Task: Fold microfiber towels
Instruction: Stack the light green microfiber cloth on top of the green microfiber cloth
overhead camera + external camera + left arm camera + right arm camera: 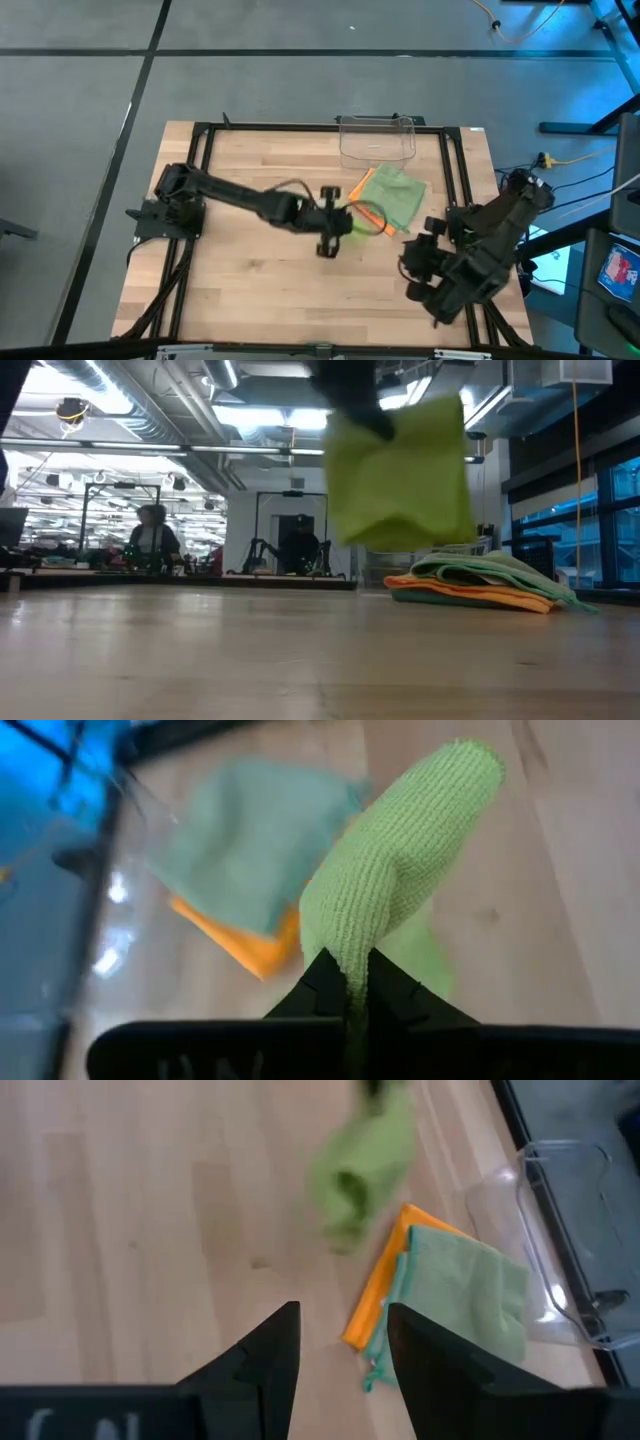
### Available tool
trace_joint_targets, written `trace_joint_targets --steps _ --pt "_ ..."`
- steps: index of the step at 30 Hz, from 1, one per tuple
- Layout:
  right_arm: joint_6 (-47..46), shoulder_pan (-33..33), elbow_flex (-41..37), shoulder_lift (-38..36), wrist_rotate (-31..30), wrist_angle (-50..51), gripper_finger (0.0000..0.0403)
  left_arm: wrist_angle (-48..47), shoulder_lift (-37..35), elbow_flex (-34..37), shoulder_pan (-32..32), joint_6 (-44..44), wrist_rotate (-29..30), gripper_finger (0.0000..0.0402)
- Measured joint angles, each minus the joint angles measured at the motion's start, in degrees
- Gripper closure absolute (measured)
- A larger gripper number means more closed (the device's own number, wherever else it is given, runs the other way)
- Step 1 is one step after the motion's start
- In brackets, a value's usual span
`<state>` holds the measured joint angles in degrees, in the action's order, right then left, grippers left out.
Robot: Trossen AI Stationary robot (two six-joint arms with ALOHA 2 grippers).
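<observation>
Bright lime green towel (400,880) pinched in the left claw (355,985), hung crumpled and draped above the counter (250,270) centre, pale sage green towel (398,195) stacked on orange towel (375,1285) beside clear bin (377,138) at far right, right claw (340,1345) held narrowly apart, empty, at near right.

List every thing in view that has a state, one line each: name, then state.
lime green towel: lifted off the table, hanging from the left gripper
left gripper: shut on the lime green towel
right gripper: open, empty, at the table's right side
sage green towel: lying on top of the pile
orange towel: flat under the sage green towel
clear plastic bin: lying at the table's far edge
</observation>
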<state>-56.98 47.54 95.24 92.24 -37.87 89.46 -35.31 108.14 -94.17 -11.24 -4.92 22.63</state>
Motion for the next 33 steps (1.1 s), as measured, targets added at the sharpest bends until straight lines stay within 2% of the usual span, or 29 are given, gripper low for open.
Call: trace_joint_targets --steps 8,14,19,25,30,33 --pt "-0.1 4.5 0.0 -3.6 -0.1 0.1 0.0248 2.1 2.2 -9.9 9.9 -11.4 -6.6 0.0401" --pt "0.0 5.7 0.0 -4.7 -1.0 0.2 0.0248 5.7 8.6 -16.6 15.0 -16.1 -11.4 0.0401" --pt "0.1 6.1 0.0 -4.8 -1.1 0.4 0.0248 6.1 14.4 -23.1 17.2 -21.5 -11.7 0.0401" --pt "0.1 6.2 0.0 -4.8 -1.1 0.4 0.0248 13.5 21.7 -29.9 19.1 -29.2 -11.8 0.0402" --pt "0.0 6.2 0.0 -4.8 -1.1 0.4 0.0248 10.9 27.6 -31.5 20.2 -28.0 -14.8 0.0401" --pt "0.0 6.5 0.0 -4.8 -1.1 0.4 0.0248 5.8 30.4 -31.5 20.4 -26.2 -14.7 0.0401"
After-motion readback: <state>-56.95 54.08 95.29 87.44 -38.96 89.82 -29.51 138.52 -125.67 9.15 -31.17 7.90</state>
